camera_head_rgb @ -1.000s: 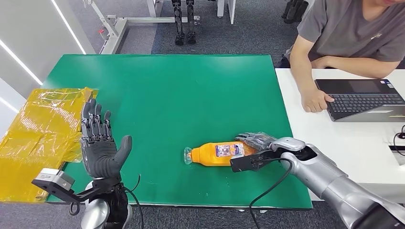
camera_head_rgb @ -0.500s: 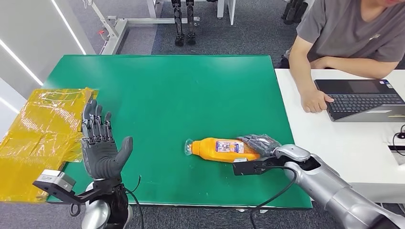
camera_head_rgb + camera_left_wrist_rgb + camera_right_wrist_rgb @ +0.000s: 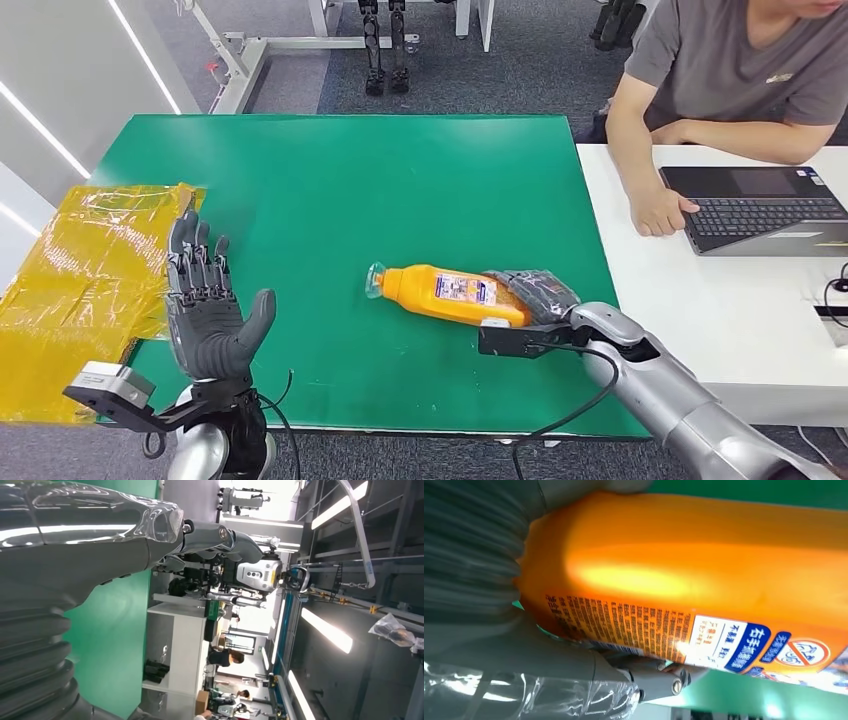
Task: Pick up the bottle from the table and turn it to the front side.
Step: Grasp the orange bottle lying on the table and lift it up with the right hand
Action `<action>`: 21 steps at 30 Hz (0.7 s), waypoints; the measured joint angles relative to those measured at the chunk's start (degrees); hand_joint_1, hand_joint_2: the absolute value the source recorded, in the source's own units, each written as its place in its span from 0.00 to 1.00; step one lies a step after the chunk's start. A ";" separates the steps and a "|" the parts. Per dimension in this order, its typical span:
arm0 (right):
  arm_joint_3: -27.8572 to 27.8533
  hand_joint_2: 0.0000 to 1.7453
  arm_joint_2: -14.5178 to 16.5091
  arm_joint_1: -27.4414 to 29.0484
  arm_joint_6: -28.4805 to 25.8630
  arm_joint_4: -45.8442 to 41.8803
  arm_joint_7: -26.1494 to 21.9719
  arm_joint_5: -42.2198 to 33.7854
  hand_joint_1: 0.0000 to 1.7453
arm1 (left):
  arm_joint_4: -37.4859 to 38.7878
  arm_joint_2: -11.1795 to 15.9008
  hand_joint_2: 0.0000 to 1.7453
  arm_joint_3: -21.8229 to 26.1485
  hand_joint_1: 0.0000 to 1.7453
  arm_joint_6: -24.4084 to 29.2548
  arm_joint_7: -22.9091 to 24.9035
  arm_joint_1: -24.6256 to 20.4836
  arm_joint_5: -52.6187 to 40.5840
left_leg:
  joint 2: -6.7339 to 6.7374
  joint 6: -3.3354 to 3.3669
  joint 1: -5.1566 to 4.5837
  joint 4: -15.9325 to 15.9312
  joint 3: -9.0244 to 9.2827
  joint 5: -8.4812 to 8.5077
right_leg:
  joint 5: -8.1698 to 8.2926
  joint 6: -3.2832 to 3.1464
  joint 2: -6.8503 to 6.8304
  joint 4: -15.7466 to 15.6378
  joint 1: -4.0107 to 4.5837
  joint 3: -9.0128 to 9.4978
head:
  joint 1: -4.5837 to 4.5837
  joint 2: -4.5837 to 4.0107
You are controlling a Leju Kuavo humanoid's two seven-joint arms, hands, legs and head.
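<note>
We see the green table (image 3: 400, 190) spread ahead of both hands, a person (image 3: 720, 80) at a laptop (image 3: 760, 205) well beyond the right hand. Yellow packaging (image 3: 80, 280) lies just outside the left hand (image 3: 205, 310) — raised, palm open, fingers apart, holding nothing. The right hand (image 3: 535, 295) grips the orange bottle (image 3: 450, 295) by its base; the bottle tilts, cap end pointing away toward the left hand — its printed label (image 3: 684, 635) faces the wrist.
</note>
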 joint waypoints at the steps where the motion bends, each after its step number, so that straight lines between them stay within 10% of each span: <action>1: -0.95 1.00 0.63 0.38 -0.91 -0.02 -0.28 -0.97 1.00 | -0.11 -0.01 1.00 0.01 0.00 0.10 0.00 0.09 -0.07 | 0.00 0.00 0.00 0.00 0.00 0.00 | 0.00 0.00 0.00 0.00 0.00 0.00 | 0.00 0.00; 21: -14.22 1.00 10.03 11.67 -21.86 -10.65 -13.73 -8.49 1.00 | 5.97 0.07 1.00 -2.14 0.00 -4.27 0.03 -4.81 0.76 | -0.05 0.00 0.00 0.00 -0.02 0.00 | -0.02 0.01 -0.05 -0.01 0.00 -0.06 | -0.01 0.00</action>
